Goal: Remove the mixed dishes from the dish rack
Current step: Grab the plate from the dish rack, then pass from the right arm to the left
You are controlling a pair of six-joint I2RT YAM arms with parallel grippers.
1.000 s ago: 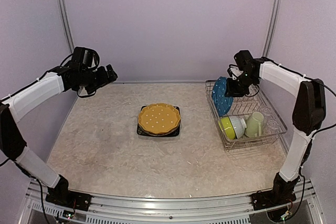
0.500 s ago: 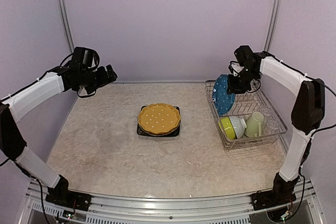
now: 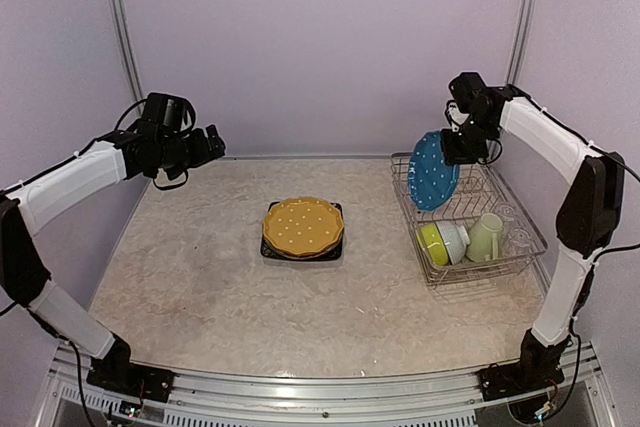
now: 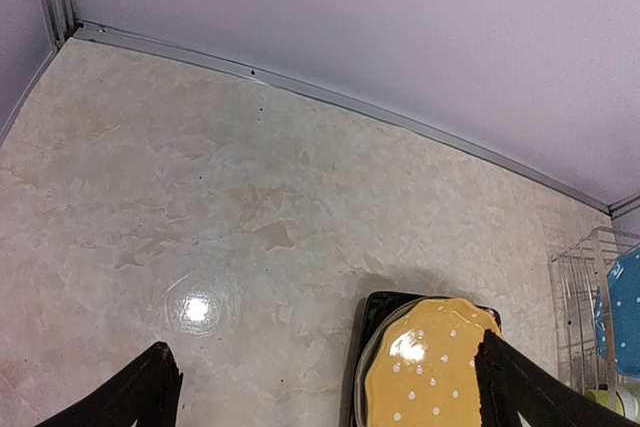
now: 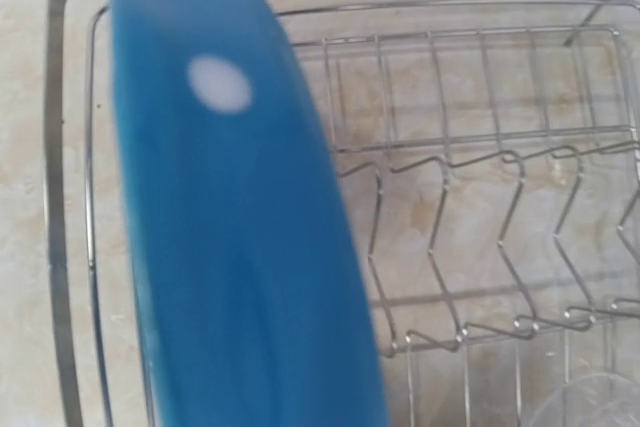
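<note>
The right tool (image 3: pixel 452 145) pinches the upper rim of the blue white-dotted plate (image 3: pixel 433 173), which stands on edge over the far-left corner of the dish rack (image 3: pixel 528 243). The left tool (image 3: pixel 213 140) hovers, fingers spread, above the far-left side of the surface (image 3: pixel 200 277). The orange plate (image 3: pixel 302 226) sits on the black square plate (image 3: pixel 271 249) mid-surface.

blue white-dotted plate (image 5: pixel 240 247) blurred in right wrist view, cut off top and bottom. orange plate (image 4: pixel 425 372) cut by left wrist view's lower edge, hides most of black square plate (image 4: pixel 372 305). clear glasses (image 3: pixel 520 239) barely discernible from above.
</note>
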